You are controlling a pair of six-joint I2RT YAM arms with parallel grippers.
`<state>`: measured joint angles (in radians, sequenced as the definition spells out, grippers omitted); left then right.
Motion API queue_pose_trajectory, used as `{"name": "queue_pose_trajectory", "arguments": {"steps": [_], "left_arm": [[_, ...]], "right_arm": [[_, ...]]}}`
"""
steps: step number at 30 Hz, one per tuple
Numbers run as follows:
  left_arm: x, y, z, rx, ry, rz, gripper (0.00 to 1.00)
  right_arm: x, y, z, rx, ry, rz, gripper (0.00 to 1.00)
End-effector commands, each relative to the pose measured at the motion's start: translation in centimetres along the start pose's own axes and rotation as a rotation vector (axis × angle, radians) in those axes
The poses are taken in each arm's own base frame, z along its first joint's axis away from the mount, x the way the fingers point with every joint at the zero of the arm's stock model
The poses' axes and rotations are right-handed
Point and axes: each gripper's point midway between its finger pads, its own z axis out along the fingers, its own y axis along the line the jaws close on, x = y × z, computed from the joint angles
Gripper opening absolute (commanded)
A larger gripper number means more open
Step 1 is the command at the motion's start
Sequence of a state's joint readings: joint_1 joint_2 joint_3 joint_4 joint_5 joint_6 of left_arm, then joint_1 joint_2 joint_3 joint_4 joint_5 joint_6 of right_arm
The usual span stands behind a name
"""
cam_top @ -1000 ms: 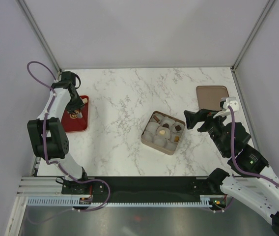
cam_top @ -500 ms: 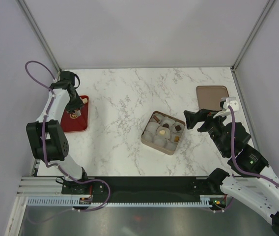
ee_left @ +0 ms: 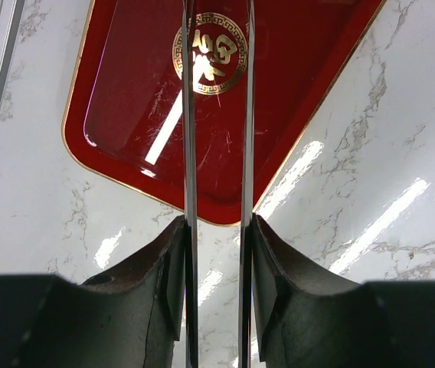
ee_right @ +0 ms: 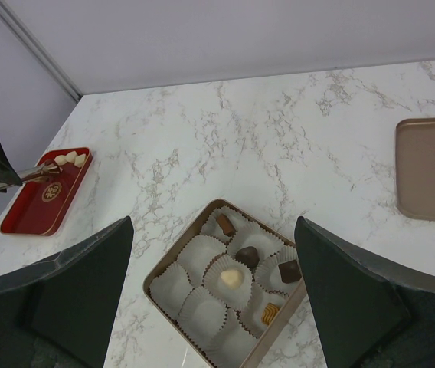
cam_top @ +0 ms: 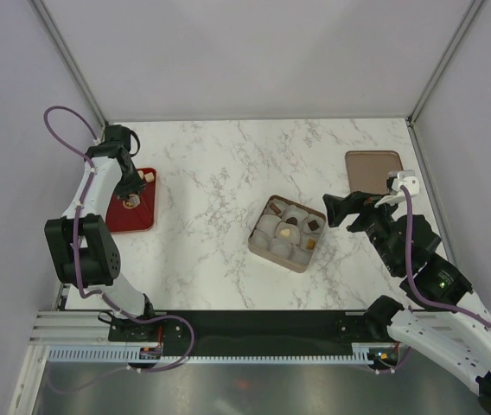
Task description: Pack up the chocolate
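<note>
Several chocolate pieces lie in white paper cups in the square tan box (cam_top: 255, 245): a brown one (ee_right: 225, 224), a dark one (ee_right: 248, 257), a cream one (ee_right: 231, 278), a dark square (ee_right: 289, 271) and a ridged tan one (ee_right: 269, 313). Pale chocolates (cam_top: 147, 175) (ee_right: 70, 159) sit at the far end of the red tray (cam_top: 142, 223). My left gripper (cam_top: 130, 200) hangs over that tray. Its thin blade fingers (ee_left: 188, 153) stand narrowly apart and their tips run out of the wrist view. My right gripper (cam_top: 339, 210) is open, right of the box, holding nothing.
The tan lid (cam_top: 373, 170) lies at the back right, also seen in the right wrist view (ee_right: 430, 169). A gold emblem (ee_left: 214, 52) marks the tray's middle. Grey walls enclose the marble table (cam_top: 219, 164) on three sides.
My left gripper has shifted slightly to the left. The right arm has not moved.
</note>
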<state>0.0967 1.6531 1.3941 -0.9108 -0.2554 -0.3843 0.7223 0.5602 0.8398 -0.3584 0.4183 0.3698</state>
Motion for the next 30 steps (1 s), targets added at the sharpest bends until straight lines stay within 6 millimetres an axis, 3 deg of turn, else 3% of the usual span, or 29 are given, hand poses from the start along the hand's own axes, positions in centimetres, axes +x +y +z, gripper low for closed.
{"name": "queue_pose_trajectory", "arguments": {"steps": [1, 11, 30], "left_arm": [[-1.7, 0.7, -1.1, -0.015, -0.049, 0.028, 0.41], [-1.3, 0.7, -0.8, -0.024, -0.029, 0.032, 0.36], [-1.4, 1.0, -5.9, 0.066, -0.079, 0.059, 0.27]], "right_arm": [[-0.7, 0.3, 0.1, -0.012, -0.027, 0.013, 0.95], [-0.8, 0.2, 0.2, -0.006, -0.03, 0.006, 0.95], [-0.6, 0.7, 0.4, -0.023, -0.019, 0.02, 0.95]]}}
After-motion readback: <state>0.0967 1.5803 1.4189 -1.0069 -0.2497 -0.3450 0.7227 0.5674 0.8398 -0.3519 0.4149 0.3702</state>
